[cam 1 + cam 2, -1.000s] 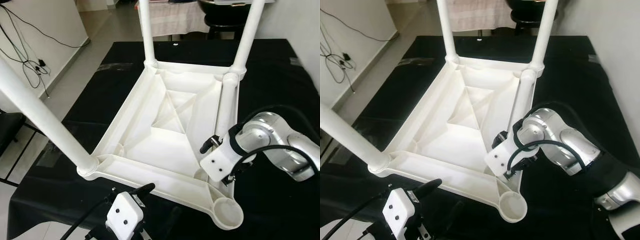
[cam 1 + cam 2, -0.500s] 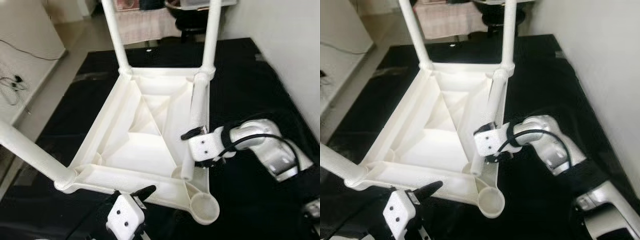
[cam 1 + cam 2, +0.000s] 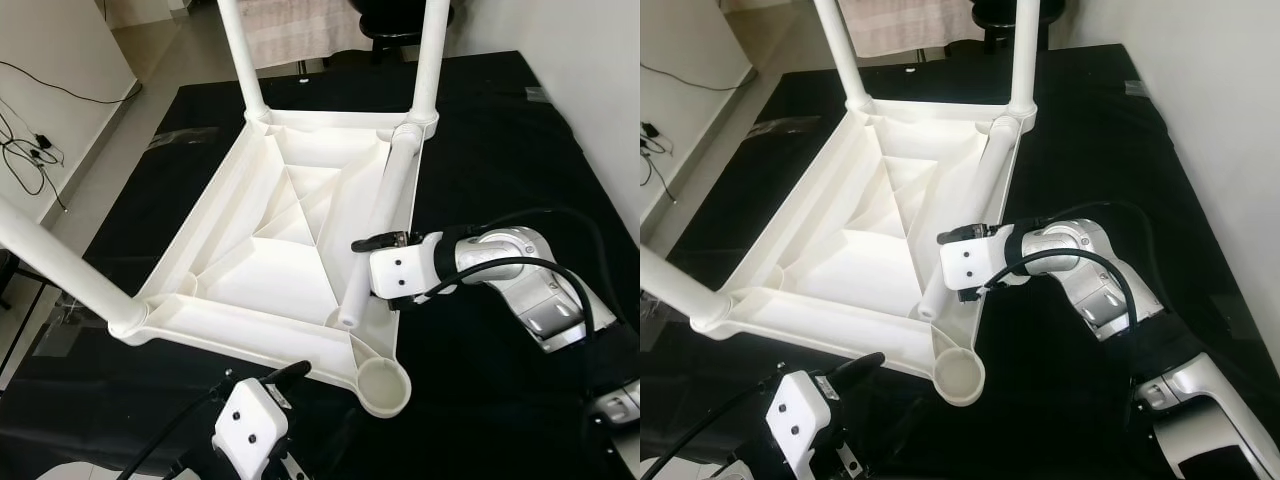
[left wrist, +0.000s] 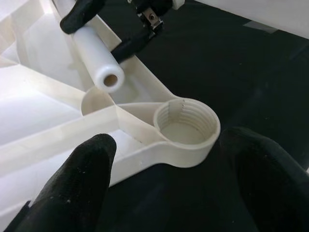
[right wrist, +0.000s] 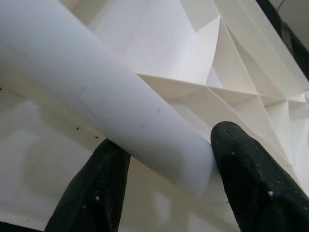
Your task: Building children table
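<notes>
Black mat [image 3: 500, 120], loose leg [image 3: 378, 232] between right claw [image 3: 368, 268] fingers.

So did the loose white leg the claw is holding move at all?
Yes. The loose leg has swung: its near end now lies farther from the empty round socket at the tabletop's corner, pointing more inward, with the right claw gripping it.

The upside-down table top [image 3: 270, 240] is all white, with white ribs crossing inside it. Its legs are white too, and so is the loose leg [image 3: 380, 235] lying at about three o'clock. The round socket [image 4: 186, 130] at five o'clock is creamy white with thin ring lines inside. The cloth [image 3: 500, 400] under it is plain black. The right gripper [image 5: 164, 159] has black fingers and a silver arm with a white block. The left gripper [image 4: 164, 193] has black fingers too. The floor [image 3: 120, 140] at ten o'clock is pale grey.
</notes>
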You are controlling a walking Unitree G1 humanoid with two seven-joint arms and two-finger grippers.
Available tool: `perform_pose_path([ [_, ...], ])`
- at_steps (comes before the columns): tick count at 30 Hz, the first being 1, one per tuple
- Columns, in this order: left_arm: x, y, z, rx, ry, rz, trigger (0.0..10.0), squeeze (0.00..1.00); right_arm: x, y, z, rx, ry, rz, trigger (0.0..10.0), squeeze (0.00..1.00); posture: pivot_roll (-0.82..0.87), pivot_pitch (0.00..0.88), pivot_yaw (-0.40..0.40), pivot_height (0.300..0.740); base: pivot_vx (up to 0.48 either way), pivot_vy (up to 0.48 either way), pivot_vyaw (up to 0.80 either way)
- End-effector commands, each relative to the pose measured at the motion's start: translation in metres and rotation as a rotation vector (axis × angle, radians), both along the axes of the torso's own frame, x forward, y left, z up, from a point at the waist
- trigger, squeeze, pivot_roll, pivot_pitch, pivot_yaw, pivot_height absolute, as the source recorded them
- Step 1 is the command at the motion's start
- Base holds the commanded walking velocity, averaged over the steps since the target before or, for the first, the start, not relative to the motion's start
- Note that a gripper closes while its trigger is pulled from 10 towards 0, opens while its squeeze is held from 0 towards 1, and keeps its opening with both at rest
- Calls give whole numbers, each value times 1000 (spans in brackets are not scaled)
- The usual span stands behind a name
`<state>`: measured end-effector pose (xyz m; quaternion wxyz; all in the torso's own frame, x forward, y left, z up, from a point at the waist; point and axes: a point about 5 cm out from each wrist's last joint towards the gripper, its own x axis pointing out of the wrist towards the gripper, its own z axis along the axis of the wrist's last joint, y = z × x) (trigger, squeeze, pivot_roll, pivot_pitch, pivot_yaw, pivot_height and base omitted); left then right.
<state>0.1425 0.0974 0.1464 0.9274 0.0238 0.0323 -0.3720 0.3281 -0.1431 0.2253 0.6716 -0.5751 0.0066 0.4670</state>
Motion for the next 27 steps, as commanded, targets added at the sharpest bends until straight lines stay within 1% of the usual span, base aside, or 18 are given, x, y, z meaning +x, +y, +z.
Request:
perform_pose_path([
  [1,-2,4,-2,20,14,2,10000,0,5,-11,-7,36,37,-80,0,0,-121,198,123,740,0,0,0],
  [5,-2,5,-4,23,15,0,10000,0,9,-10,1,100,-9,-102,0,0,-117,190,126,740,0,0,0],
  [7,-2,5,-4,24,15,0,10000,0,10,-10,2,110,-17,-108,0,0,-117,190,126,740,0,0,0],
  [10,-2,6,-5,30,14,0,10000,0,14,-7,9,178,-66,-130,0,0,-112,183,127,740,0,0,0],
  [12,-2,6,-5,30,14,0,10000,0,14,-7,9,178,-66,-130,0,0,-112,183,127,740,0,0,0],
  [13,-2,7,-5,42,9,-3,10000,0,18,-4,19,264,-109,-150,0,0,-107,175,129,740,0,0,0],
  [14,-2,7,-5,47,6,-4,10000,0,20,-3,22,305,-123,-160,0,0,-106,174,130,740,0,0,0],
  [15,-2,7,-5,47,6,-4,10000,0,20,-3,22,305,-123,-160,0,0,-106,174,130,740,0,0,0],
  [16,0,9,-4,58,-5,-1,10000,0,23,-2,30,397,-141,-178,0,0,-103,172,129,740,0,0,0],
  [18,1,9,-4,61,-8,1,10000,0,23,-2,31,413,-143,-180,0,0,-103,172,129,740,0,0,0],
  [19,2,9,-3,65,-15,3,10000,0,24,-1,33,447,-150,-187,0,0,-98,167,130,740,0,0,0],
  [21,2,9,-3,65,-15,3,10000,0,24,-1,33,447,-150,-187,0,0,-98,167,130,740,0,0,0],
  [24,13,13,5,80,-66,23,10000,0,30,3,45,612,-167,-220,0,0,-86,161,131,740,0,0,0],
  [25,13,13,5,80,-66,23,10000,0,30,3,45,612,-167,-220,0,0,-86,161,131,740,0,0,0],
  [26,15,13,8,83,-80,27,10000,0,31,5,47,645,-162,-223,0,0,-85,160,131,740,0,0,0],
  [27,15,13,8,83,-80,27,10000,0,31,5,47,645,-162,-223,0,0,-85,160,131,740,0,0,0],
])
